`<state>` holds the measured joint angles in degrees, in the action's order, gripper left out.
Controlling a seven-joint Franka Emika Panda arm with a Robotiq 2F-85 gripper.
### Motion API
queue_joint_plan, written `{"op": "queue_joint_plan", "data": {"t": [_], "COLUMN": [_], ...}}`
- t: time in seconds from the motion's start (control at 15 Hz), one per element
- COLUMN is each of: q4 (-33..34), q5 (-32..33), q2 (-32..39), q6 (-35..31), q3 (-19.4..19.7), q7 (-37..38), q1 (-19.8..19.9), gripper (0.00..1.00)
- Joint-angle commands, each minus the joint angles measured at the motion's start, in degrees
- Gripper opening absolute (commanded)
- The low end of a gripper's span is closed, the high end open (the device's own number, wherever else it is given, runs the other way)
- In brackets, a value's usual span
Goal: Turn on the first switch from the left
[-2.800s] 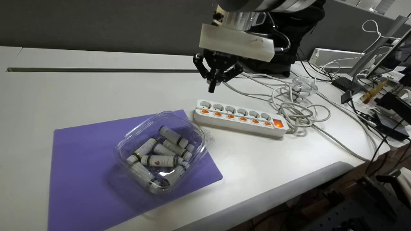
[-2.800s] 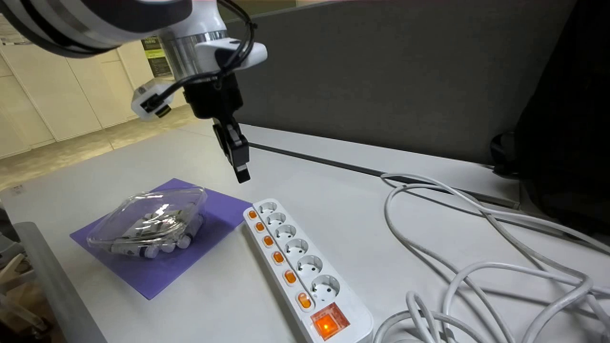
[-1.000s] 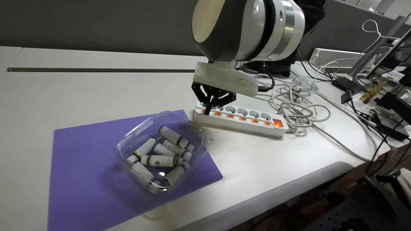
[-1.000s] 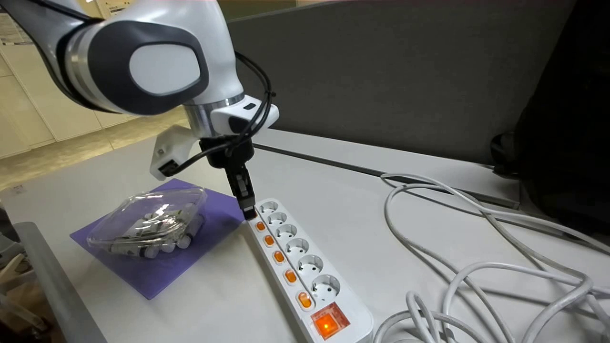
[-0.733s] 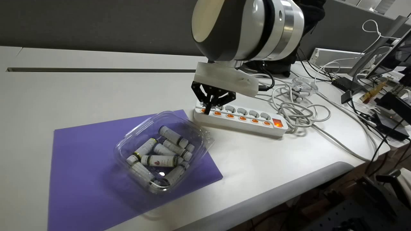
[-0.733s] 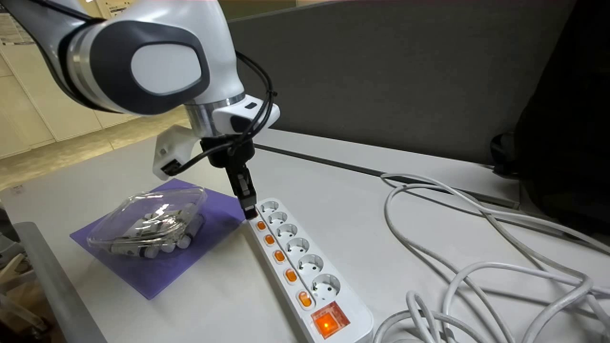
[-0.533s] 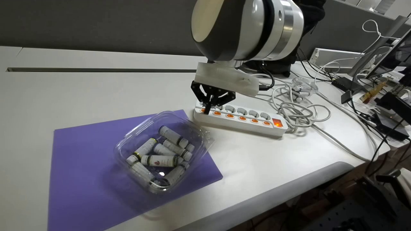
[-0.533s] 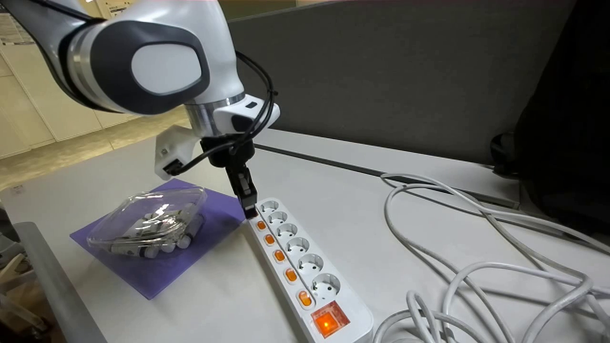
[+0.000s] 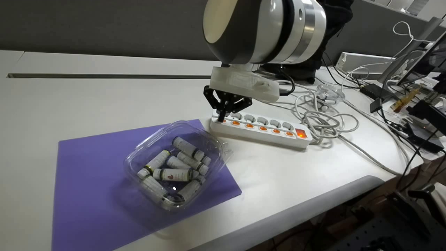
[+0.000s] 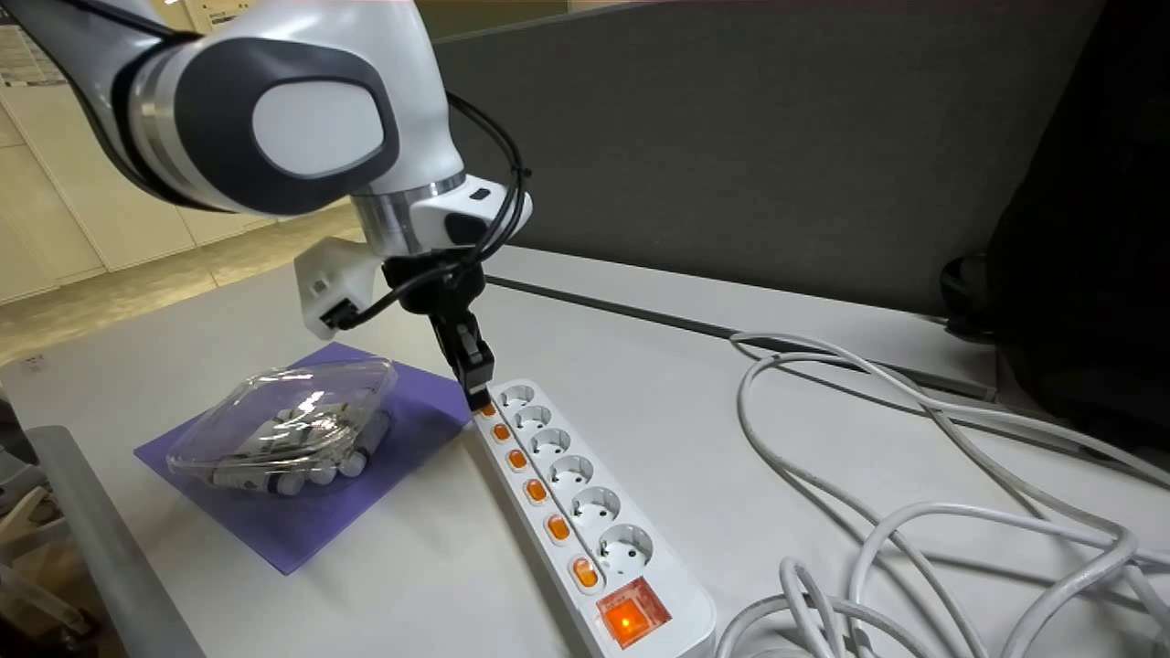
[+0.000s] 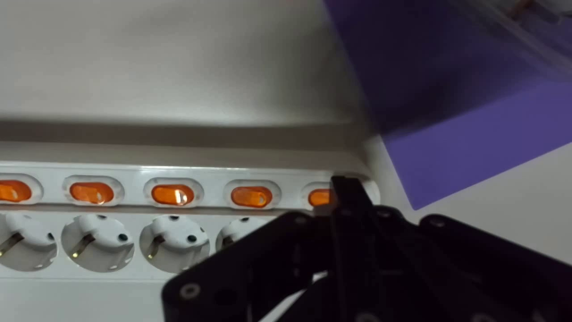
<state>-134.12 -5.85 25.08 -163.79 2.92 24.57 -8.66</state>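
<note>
The long white power strip [image 9: 258,136] lies on the table, also in an exterior view [image 10: 539,548] and the wrist view [image 11: 125,183]. The first switch, orange-red, is at the end nearest the purple sheet. It is partly hidden behind my fingertips in both exterior views [image 9: 223,121] [image 10: 489,410] and in the wrist view [image 11: 319,197]. My gripper [image 9: 221,119] is shut and empty, pointing down with its tips at this switch, also in an exterior view [image 10: 478,399] and the wrist view [image 11: 351,185]. I cannot tell whether the tips touch it.
A lit red main switch [image 9: 301,134] is at the strip's other end, with loose white cables [image 9: 324,123] beyond. A clear plastic box [image 9: 174,167] of small vials stands on the purple sheet [image 9: 90,195] near the strip. A grey partition [image 9: 104,28] stands behind.
From above the strip, my shut gripper has come down to its end switch. In the last half second it has shifted slightly up and toward the strip's end, uncovering more of the switch.
</note>
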Motion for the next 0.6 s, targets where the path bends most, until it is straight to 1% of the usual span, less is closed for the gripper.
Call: {"op": "queue_joint_plan", "data": {"t": [0.0,0.53], "q4": [0.8,1.0], "q5": [-1.0,-3.2], "q2": [0.1,0.6], "q6": [-0.1,-0.1], "q3": [-0.5,-1.1], "q7": [-1.0,-1.3], "q1": [0.0,0.9], "gripper": [0.00,0.00]}}
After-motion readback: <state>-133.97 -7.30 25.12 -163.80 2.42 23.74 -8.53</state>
